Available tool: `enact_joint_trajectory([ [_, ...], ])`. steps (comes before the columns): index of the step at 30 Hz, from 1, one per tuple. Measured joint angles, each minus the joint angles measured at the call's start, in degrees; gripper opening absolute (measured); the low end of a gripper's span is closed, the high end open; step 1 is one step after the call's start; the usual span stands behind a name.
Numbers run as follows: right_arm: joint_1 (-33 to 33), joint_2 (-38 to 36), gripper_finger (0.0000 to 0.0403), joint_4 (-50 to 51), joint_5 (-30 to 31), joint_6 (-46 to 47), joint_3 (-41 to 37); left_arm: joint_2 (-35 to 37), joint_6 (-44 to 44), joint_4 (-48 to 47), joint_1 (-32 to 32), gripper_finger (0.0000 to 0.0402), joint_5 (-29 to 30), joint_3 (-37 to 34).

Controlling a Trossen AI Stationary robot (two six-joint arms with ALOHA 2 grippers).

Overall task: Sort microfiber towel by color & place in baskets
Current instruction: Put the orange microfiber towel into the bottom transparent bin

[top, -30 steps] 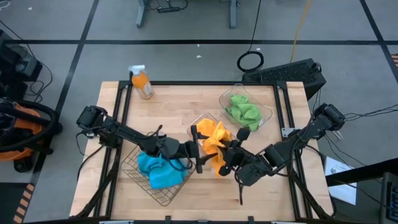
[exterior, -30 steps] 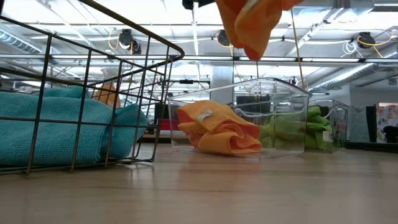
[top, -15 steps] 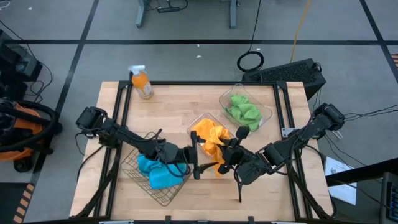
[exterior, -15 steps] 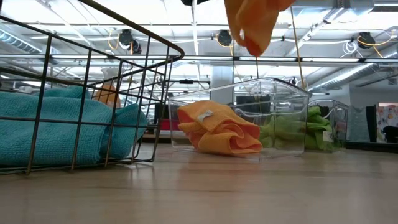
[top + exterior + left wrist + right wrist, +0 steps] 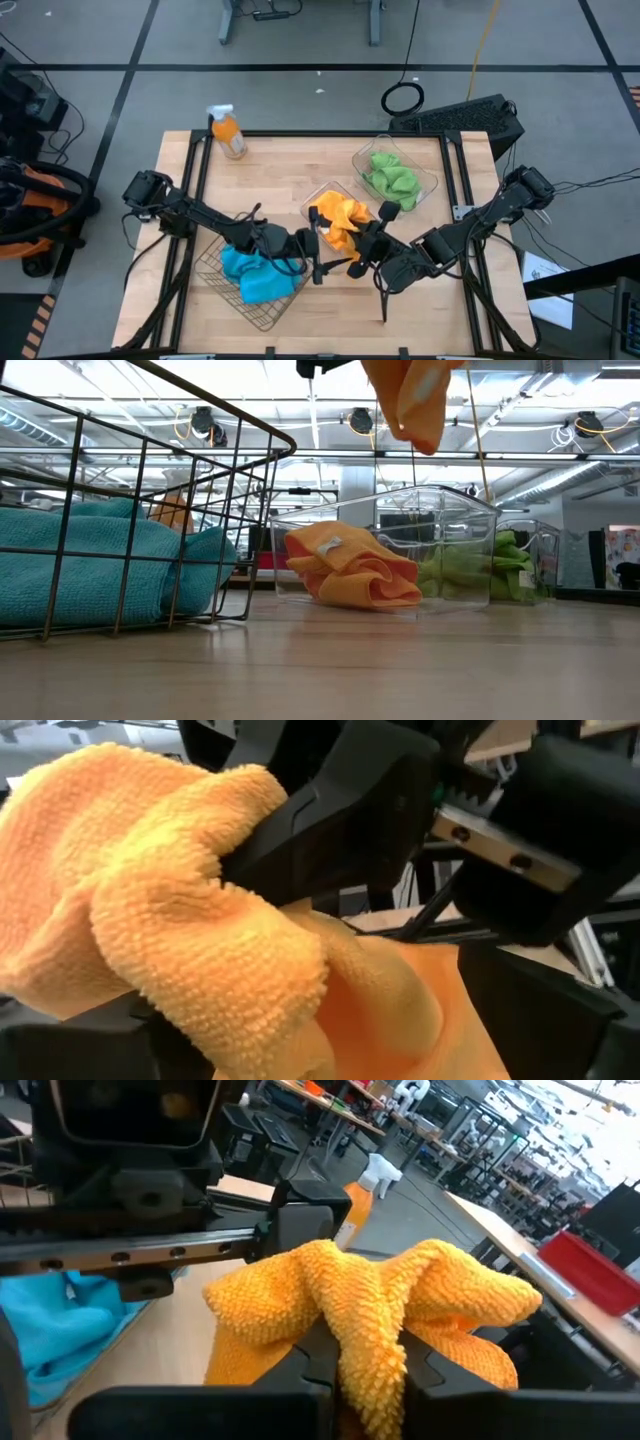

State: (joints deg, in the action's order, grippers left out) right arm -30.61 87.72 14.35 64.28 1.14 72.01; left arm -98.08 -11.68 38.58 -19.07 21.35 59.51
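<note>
An orange towel [image 5: 338,226] is held in the air by my right gripper [image 5: 357,250], just above the clear tub [image 5: 322,197]. That tub has another orange towel [image 5: 350,570] lying on its floor. My left gripper [image 5: 316,250] is open, and its fingers stand wide apart close beside the held towel [image 5: 200,920]. Two blue towels [image 5: 255,275] lie in the wire basket [image 5: 262,318]. Green towels [image 5: 392,179] fill the far clear tub [image 5: 428,181]. My right gripper [image 5: 370,1380] pinches a bunched fold [image 5: 372,1342] of the orange towel between its two fingers, coming roughly level from the table's right. The towel is lifted clear; folds bulge out past the fingers and one end [image 5: 412,405] hangs down. Whether my left gripper touches it, I cannot tell.
An orange spray bottle [image 5: 228,132] stands at the far left corner. The wire basket [image 5: 150,510] sits on the near left, and bare wood lies between it and the two tubs. A black box lies beyond the far right corner.
My right gripper has carried the orange towel a little toward the far edge, over the tub that holds the other orange towel. The end that hung toward the near side has been drawn up. My left gripper has stayed open beside it.
</note>
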Motion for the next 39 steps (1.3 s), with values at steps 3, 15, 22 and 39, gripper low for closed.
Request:
enact_joint_trajectory([
  [3,0.0,0.02,0.0029,0.12,-0.12,2.53,0.0,0.0,0.23,-0.43,0.18,0.0355,-0.08,0.0],
  [15,0.2,0.02,0.0029,-0.02,0.1,7.13,0.0,-0.27,0.74,0.25,1.69,0.0237,-0.21,0.0],
  [22,0.17,0.02,0.0029,-0.05,-0.91,6.94,-0.01,-0.87,-3.29,-0.35,1.9,0.0129,-1.38,0.02],
  [39,-0.15,-2.12,0.0123,10.68,-14.71,23.89,0.09,-0.52,-9.85,-4.34,1.78,0.0006,-0.45,0.0],
])
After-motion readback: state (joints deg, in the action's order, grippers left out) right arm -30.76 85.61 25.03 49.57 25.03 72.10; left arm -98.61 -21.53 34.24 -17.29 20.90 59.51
